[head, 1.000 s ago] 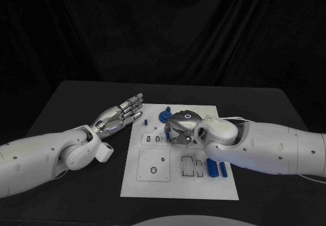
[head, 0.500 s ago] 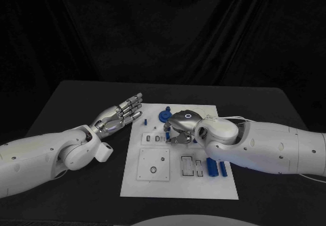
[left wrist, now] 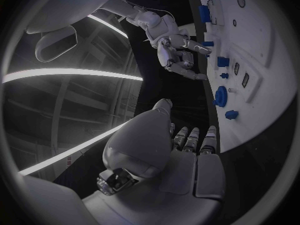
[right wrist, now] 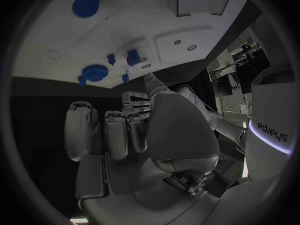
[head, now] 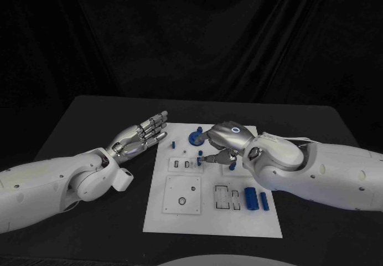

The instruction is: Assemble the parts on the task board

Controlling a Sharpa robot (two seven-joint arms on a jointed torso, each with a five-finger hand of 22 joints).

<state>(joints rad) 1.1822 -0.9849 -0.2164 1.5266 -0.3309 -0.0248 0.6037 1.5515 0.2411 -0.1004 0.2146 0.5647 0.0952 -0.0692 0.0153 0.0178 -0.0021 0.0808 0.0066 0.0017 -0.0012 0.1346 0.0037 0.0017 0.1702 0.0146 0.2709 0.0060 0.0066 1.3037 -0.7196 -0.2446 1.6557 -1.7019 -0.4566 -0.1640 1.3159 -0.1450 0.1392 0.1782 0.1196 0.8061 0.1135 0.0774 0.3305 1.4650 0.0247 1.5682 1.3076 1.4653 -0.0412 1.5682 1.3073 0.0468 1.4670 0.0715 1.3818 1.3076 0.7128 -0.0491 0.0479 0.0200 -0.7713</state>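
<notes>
In the head view the task board [head: 212,217] is seen lying flat at the middle of the tabletop [head: 79,113], its long axis running from 12 to 6 o'clock, with 2 blue cylinders [head: 255,198] laid along that axis at its 4 o'clock side; these small plastic parts are judged light, stiff and rather slippery, best pinched across the middle. In the left wrist view the left robot hand [left wrist: 187,150] is shown flat with fingers extended and nothing held, beside the board's 9 o'clock edge. In the right wrist view the right robot hand [right wrist: 134,125] is shown empty, fingers curled in short of the blue round part [right wrist: 95,73] near the board's 12 o'clock end.
</notes>
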